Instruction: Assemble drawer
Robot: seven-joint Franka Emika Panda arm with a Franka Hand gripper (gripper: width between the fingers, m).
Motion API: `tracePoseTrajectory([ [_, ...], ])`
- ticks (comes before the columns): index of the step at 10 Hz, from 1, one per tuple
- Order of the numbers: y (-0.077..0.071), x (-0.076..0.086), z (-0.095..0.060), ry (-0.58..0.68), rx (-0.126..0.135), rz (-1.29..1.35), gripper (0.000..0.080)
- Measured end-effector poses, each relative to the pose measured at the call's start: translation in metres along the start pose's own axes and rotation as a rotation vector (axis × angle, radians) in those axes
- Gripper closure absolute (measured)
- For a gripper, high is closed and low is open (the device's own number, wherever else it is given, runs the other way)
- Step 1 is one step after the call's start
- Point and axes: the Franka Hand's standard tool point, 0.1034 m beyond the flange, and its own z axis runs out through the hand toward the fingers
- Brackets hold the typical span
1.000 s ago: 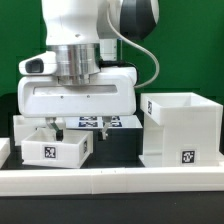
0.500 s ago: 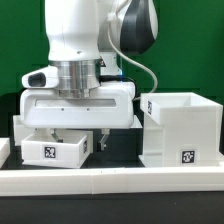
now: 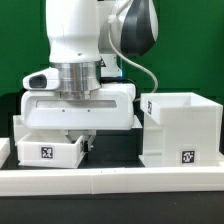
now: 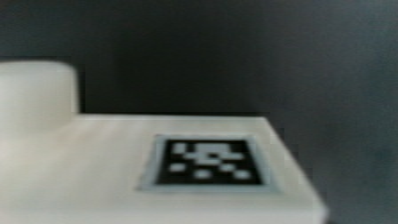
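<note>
The drawer's large white hollow housing [image 3: 181, 128] stands at the exterior view's right, with a tag low on its front. A small white open-top tray [image 3: 47, 151] with a tag on its front sits at the left. My gripper [image 3: 78, 142] is low over the tray's right end. One dark finger [image 3: 88, 144] shows just right of the tray; the other is hidden behind the tray wall. The jaws are nearly shut and closing on the tray's right end wall. The wrist view shows a white tray surface [image 4: 107, 150] with a tag [image 4: 208, 161], very close and blurred.
A low white rail [image 3: 110, 181] runs along the table's front. Another white part [image 3: 20, 124] stands behind the tray at the left. The dark table [image 3: 115, 150] shows between tray and housing.
My gripper has come straight down until its fingers reach the tray. The marker board behind is now hidden by the hand. The tray has shifted slightly toward the exterior view's left.
</note>
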Motion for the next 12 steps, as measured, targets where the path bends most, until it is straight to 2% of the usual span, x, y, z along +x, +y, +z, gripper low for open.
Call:
tracePoseTrajectory([
  [1,0.0,0.0,0.0,0.0,0.0,0.0,0.075],
  [5,0.0,0.0,0.0,0.0,0.0,0.0,0.0759],
  [9,0.003,-0.007,-0.015,-0.007,0.006,-0.294,0.0758],
  [12,0.004,-0.008,-0.014,-0.012,0.006,-0.364,0.0758],
])
